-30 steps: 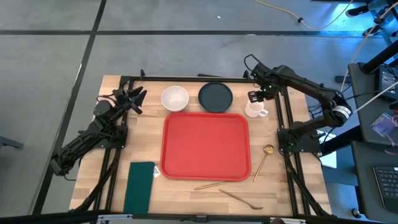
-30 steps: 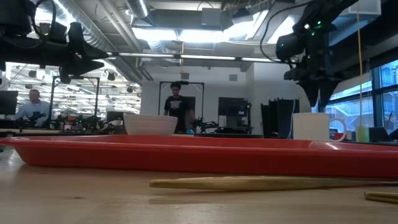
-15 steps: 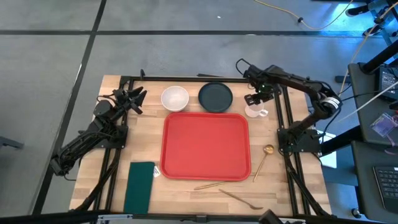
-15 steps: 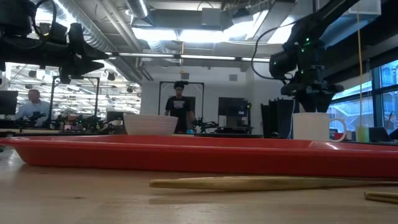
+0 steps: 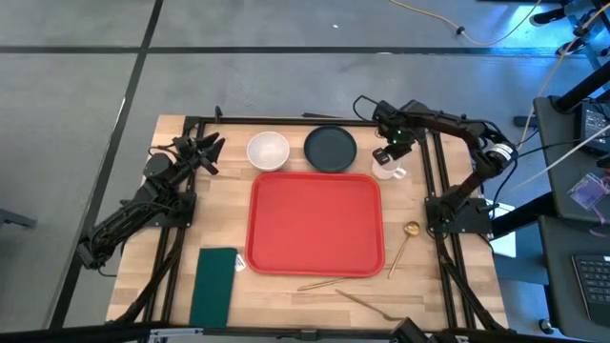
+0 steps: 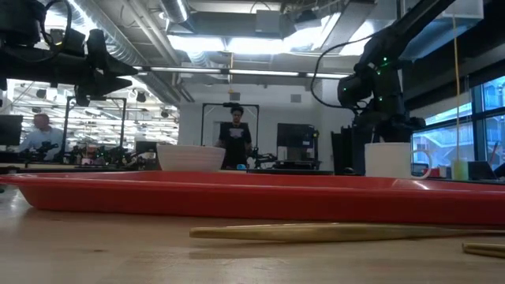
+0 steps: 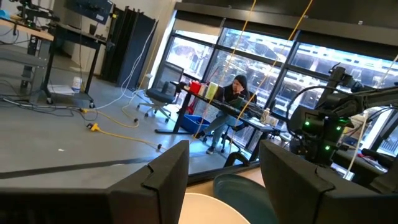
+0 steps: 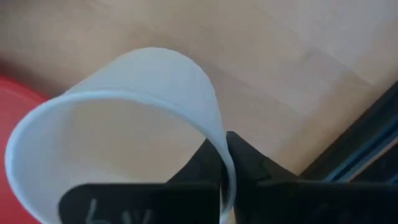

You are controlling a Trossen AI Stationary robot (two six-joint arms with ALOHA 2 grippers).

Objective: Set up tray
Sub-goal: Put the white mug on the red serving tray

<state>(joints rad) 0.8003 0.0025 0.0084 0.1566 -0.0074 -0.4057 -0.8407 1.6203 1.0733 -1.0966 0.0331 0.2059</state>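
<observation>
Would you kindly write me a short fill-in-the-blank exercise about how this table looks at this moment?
1. The right gripper is shut on the rim of the white ____.
2. The tray is coloured ____.
3. The dark plate sits beside the white ____, beyond the tray.
4. The left gripper waits with its fingers ____.

Missing words: mug; red; bowl; open

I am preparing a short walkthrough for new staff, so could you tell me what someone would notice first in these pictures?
The big red tray fills the middle of the wooden table, bare, with a white bowl and a dark plate lined up just behind it. At its back right corner, the right gripper is shut on the rim of a white mug. The left gripper waits open at the table's left.
</observation>
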